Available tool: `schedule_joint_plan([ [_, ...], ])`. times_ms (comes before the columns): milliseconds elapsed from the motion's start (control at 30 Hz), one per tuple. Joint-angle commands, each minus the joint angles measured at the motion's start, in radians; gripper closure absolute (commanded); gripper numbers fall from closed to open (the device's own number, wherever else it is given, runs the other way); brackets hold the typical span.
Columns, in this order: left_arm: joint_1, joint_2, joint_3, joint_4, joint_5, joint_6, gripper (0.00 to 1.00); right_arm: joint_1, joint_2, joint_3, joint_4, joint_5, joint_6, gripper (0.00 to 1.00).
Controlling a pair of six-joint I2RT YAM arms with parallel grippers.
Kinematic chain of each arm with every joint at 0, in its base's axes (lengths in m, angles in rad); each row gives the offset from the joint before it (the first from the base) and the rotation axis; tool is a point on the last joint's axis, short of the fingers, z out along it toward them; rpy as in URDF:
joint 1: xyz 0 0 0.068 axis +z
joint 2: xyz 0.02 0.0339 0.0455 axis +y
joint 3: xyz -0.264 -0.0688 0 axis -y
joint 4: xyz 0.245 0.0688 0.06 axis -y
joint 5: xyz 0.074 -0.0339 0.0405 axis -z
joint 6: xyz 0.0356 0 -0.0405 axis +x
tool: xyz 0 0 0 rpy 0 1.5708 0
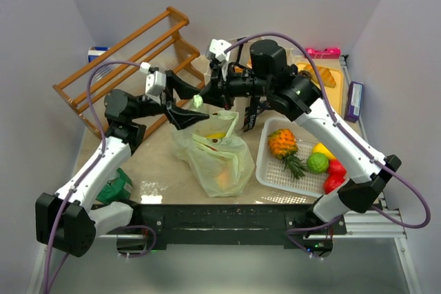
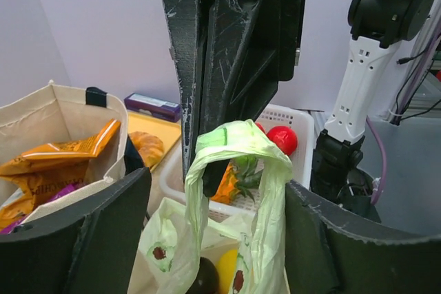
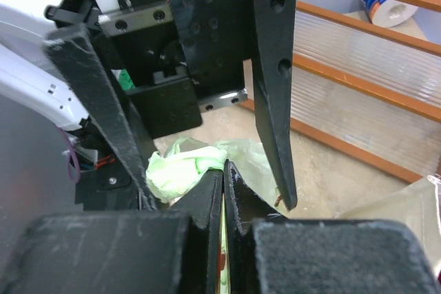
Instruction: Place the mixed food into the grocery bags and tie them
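Right gripper (image 3: 224, 185) is pressed tight on the bunched handle loop (image 2: 238, 144) of the pale green bag (image 1: 220, 163), pinching it up off the bag's body. The left gripper (image 1: 186, 116) is spread wide, one finger either side of that loop. The bag sits mid-table with something yellow inside, just left of the white basket (image 1: 270, 170) holding the pineapple (image 1: 282, 144). Beside it, the canvas tote (image 2: 62, 111) stands open with orange snack packets (image 2: 69, 153) in it.

A wooden rack (image 1: 127, 60) stands back left; a white basket (image 1: 265, 171) holds a pineapple (image 1: 282, 142) and, seemingly, a lime (image 1: 318, 162).
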State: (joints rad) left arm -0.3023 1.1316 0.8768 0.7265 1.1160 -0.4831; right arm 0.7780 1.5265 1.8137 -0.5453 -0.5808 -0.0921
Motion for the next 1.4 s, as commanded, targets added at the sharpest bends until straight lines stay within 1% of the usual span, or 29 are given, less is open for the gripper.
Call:
schedule_joint_plan([
  [0, -0.018, 0.017, -0.01, 0.067, 0.018, -0.015, 0.32, -0.019, -0.008, 0.05, 0.073, -0.091, 0.038, 1.0],
  [33, -0.02, 0.02, -0.013, 0.062, 0.021, -0.015, 0.34, -0.025, -0.005, 0.052, 0.074, -0.096, 0.041, 1.0],
  [67, -0.02, 0.019, -0.019, 0.057, 0.021, -0.014, 0.4, -0.029, -0.003, 0.053, 0.077, -0.108, 0.043, 1.0],
  [133, -0.02, 0.02, -0.028, 0.036, 0.022, -0.006, 0.49, -0.037, -0.002, 0.052, 0.087, -0.12, 0.052, 1.0],
  [167, -0.02, 0.022, -0.029, 0.024, 0.025, 0.006, 0.58, -0.039, 0.0, 0.052, 0.091, -0.123, 0.055, 1.0],
  [233, -0.02, 0.022, -0.033, -0.002, 0.025, 0.02, 0.7, -0.045, 0.006, 0.05, 0.097, -0.126, 0.06, 1.0],
  [267, -0.02, 0.02, -0.035, -0.007, 0.019, 0.029, 0.83, -0.046, 0.007, 0.05, 0.097, -0.125, 0.061, 1.0],
  [333, -0.02, 0.02, -0.035, -0.039, 0.007, 0.041, 0.96, -0.048, 0.009, 0.049, 0.094, -0.113, 0.061, 1.0],
  [367, -0.02, 0.019, -0.032, -0.054, -0.013, 0.061, 1.0, -0.048, 0.006, 0.045, 0.087, -0.105, 0.057, 1.0],
  [400, -0.02, 0.014, -0.03, -0.077, -0.033, 0.075, 1.0, -0.048, 0.004, 0.045, 0.082, -0.075, 0.054, 1.0],
  [433, -0.02, -0.002, -0.026, -0.151, -0.059, 0.095, 1.0, -0.049, 0.001, 0.045, 0.074, -0.053, 0.051, 1.0],
  [467, -0.018, -0.01, -0.024, -0.195, -0.126, 0.153, 1.0, -0.051, -0.005, 0.045, 0.056, -0.028, 0.051, 0.87],
  [500, -0.018, -0.018, -0.021, -0.287, -0.169, 0.178, 1.0, -0.055, -0.009, 0.05, 0.042, 0.033, 0.055, 0.73],
  [533, -0.017, -0.03, -0.001, -0.336, -0.208, 0.198, 1.0, -0.059, -0.014, 0.053, 0.03, 0.059, 0.058, 0.57],
  [567, -0.015, -0.036, 0.01, -0.381, -0.275, 0.236, 1.0, -0.06, -0.028, 0.056, 0.001, 0.097, 0.064, 0.25],
  [600, -0.017, -0.041, 0.016, -0.438, -0.307, 0.244, 1.0, -0.062, -0.038, 0.052, -0.01, 0.14, 0.072, 0.15],
  [633, -0.017, -0.049, 0.024, -0.456, -0.336, 0.247, 1.0, -0.062, -0.051, 0.044, -0.015, 0.244, 0.08, 0.08],
  [667, -0.017, -0.052, 0.03, -0.475, -0.394, 0.248, 1.0, -0.06, -0.067, 0.033, -0.019, 0.3, 0.089, 0.02],
  [700, -0.017, -0.05, 0.036, -0.517, -0.419, 0.253, 1.0, -0.06, -0.101, 0.003, -0.018, 0.353, 0.122, 0.01],
  [733, -0.015, -0.047, 0.054, -0.544, -0.441, 0.259, 1.0, -0.059, -0.123, -0.019, -0.013, 0.463, 0.135, 0.01],
  [767, -0.015, -0.046, 0.062, -0.565, -0.478, 0.268, 1.0, -0.059, -0.144, -0.045, 0.004, 0.496, 0.147, 0.01],
  [833, -0.009, -0.038, 0.071, -0.604, -0.492, 0.271, 1.0, -0.06, -0.21, -0.141, 0.034, 0.532, 0.164, 0.02],
  [933, -0.006, -0.035, 0.077, -0.616, -0.508, 0.275, 1.0, -0.049, -0.27, -0.27, 0.093, 0.549, 0.177, 0.07],
  [1000, 0.006, -0.03, 0.082, -0.627, -0.515, 0.275, 1.0, -0.008, -0.282, -0.335, 0.096, 0.602, 0.131, 0.09],
  [1067, 0.017, -0.032, 0.08, -0.625, -0.513, 0.273, 1.0, 0.027, -0.29, -0.379, 0.113, 0.663, 0.068, 0.14],
  [1100, 0.034, -0.03, 0.077, -0.619, -0.513, 0.268, 1.0, 0.062, -0.289, -0.413, 0.116, 0.691, 0.046, 0.19],
  [1133, 0.041, -0.03, 0.074, -0.613, -0.51, 0.256, 1.0, 0.084, -0.286, -0.428, 0.122, 0.7, 0.028, 0.27],
  [1233, 0.068, -0.023, 0.064, -0.579, -0.473, 0.226, 1.0, 0.164, -0.267, -0.482, 0.166, 0.713, -0.058, 0.32],
  [1367, 0.078, -0.015, 0.06, -0.567, -0.444, 0.219, 1.0, 0.216, -0.188, -0.505, 0.202, 0.699, -0.167, 0.33],
])
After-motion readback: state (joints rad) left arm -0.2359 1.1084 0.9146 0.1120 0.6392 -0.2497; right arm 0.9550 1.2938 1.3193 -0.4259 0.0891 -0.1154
